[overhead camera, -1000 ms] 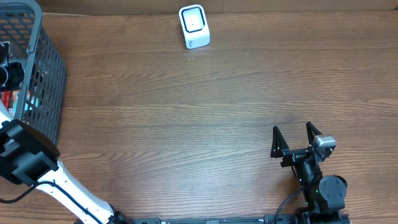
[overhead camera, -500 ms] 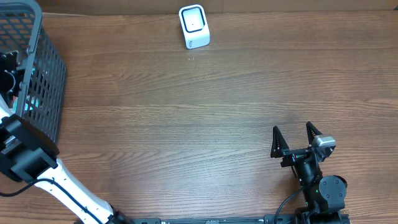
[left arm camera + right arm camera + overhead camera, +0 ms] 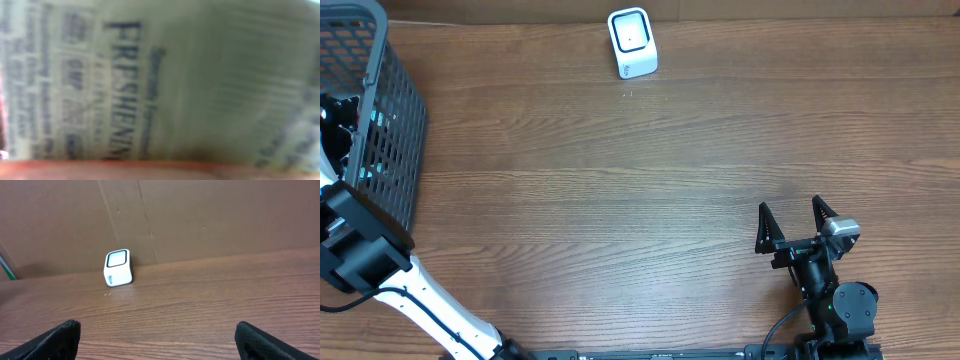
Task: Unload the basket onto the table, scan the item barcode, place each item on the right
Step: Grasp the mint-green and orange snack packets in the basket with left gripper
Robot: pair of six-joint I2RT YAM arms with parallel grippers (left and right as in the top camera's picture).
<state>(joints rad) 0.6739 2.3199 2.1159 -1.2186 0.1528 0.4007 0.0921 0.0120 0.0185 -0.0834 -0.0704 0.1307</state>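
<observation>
Scanner far ahead, basket off to the side.
The right gripper point(image 3: 790, 205) was at the near edge of the table point(image 3: 620, 200). The scanner point(image 3: 632, 42) stood well ahead of it and to its left, by the back wall point(image 3: 200, 215). The left gripper point(image 3: 334, 112) was down inside the basket point(image 3: 395, 130) at the table's left end, with a printed pack point(image 3: 150, 85) close before it.
</observation>
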